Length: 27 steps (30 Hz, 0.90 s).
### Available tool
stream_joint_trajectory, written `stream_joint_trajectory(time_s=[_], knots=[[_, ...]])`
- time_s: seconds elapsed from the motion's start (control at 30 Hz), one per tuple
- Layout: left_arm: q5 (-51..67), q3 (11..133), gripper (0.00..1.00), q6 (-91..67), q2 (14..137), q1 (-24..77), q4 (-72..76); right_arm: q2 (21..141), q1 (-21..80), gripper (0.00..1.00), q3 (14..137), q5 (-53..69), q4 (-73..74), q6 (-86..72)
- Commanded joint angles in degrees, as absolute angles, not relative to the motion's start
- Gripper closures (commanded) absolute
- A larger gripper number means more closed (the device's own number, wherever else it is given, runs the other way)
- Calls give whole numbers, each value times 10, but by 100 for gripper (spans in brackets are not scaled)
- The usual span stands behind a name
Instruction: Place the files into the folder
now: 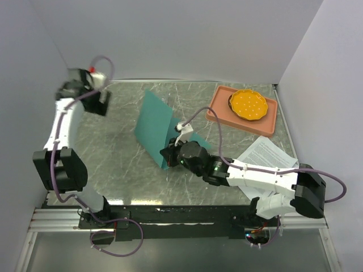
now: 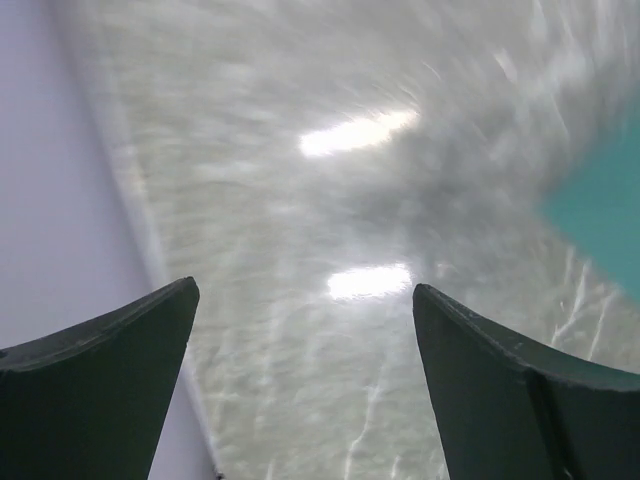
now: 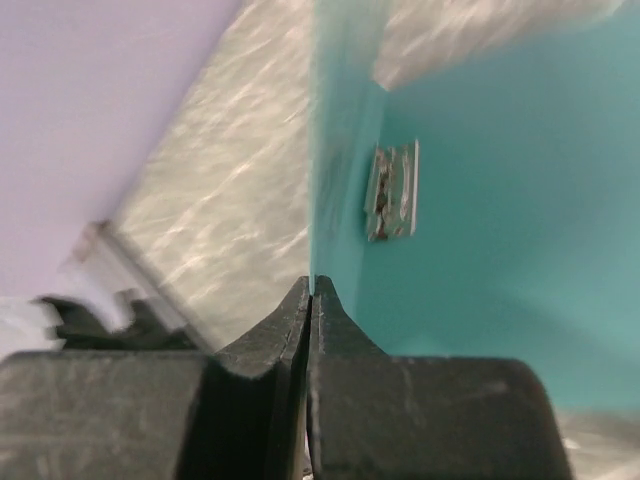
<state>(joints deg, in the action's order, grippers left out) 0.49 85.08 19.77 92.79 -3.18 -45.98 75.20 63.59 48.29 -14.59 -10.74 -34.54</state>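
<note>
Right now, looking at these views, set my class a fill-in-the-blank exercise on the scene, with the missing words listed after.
1. The right tool is ____ on the raised cover of the folder.
2. The left tool is ____ and holds nothing.
3. The files are ____ sheets lying on the table, outside the folder.
4. The orange plate sits in the ____ tray.
Missing words: shut; open; white; pink.
</note>
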Motion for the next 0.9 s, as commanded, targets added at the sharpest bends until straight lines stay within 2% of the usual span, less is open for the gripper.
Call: stream_joint_trajectory(time_s=[0.0, 0.07, 0.17, 0.3, 0.57, 0.73, 0.87], knots=[[65, 1024, 4, 152, 930, -124, -572, 726, 701, 100, 559, -347, 25, -148], [103, 1084, 4, 153, 935, -141, -605, 724, 727, 100, 570, -393, 50, -121], [134, 1108, 4, 156, 928, -154, -639, 736, 752, 100, 576, -402, 62, -78], [154, 1082, 4, 149, 898, -155, -642, 807, 790, 100, 618, -439, 106, -19], [169, 1014, 4, 147, 871, -155, -632, 1003, 837, 100, 783, -562, 230, -5], [171, 973, 4, 152, 859, -156, -621, 1133, 852, 100, 908, -610, 373, -80], [169, 950, 4, 156, 848, -156, -610, 1191, 853, 100, 981, -580, 424, -109]])
